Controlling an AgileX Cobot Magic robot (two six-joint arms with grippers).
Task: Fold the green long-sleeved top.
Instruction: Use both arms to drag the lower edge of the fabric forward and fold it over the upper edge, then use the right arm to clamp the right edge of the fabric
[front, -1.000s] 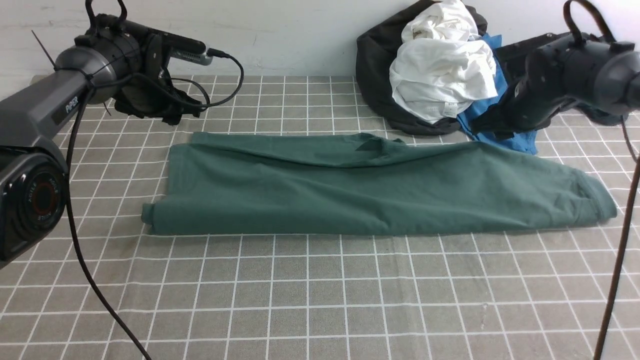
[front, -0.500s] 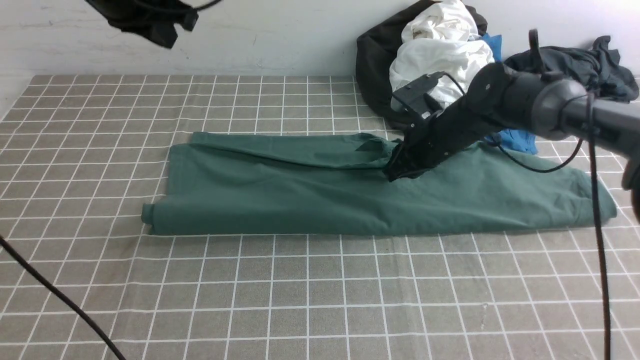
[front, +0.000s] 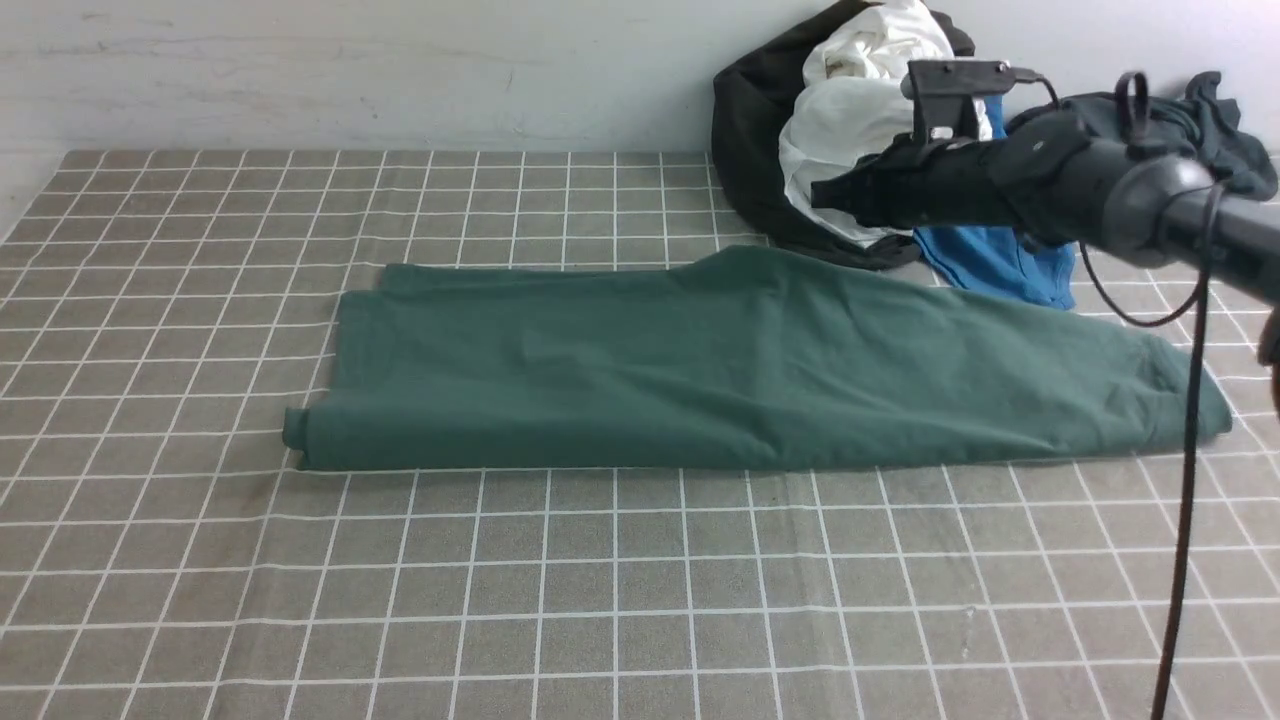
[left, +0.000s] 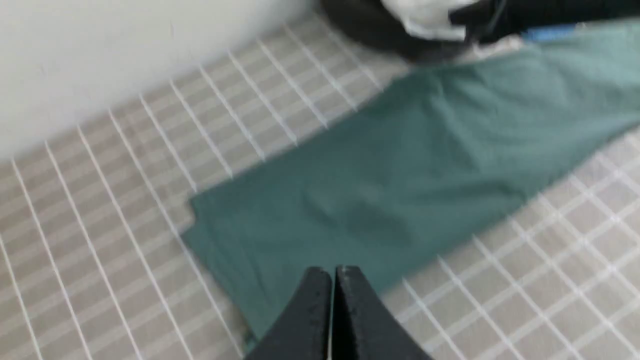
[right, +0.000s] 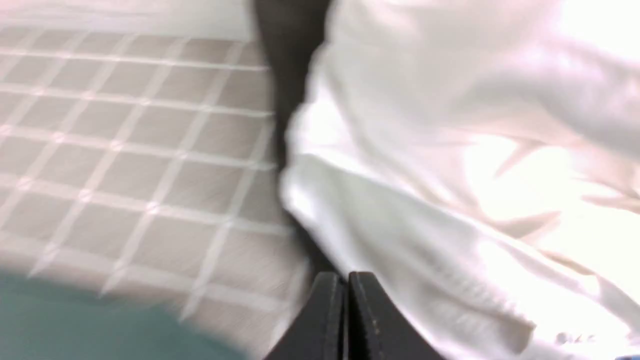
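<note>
Where the green long-sleeved top (front: 740, 370) lies: flat on the checked worktop (front: 600, 600), folded into a long strip from left to right.
Left fingers (left: 315, 305): pressed together, holding nothing, up in the air near the top's left end, not touching it.
Right fingers (front: 835, 193): pressed together, holding nothing, up beside the white cloth (front: 860, 140); the top's back edge lies below them, apart.
Pile: white cloth, dark garment (front: 745, 130) and blue shirt (front: 1000, 262), behind the top's right half.

No legible text or markings
</note>
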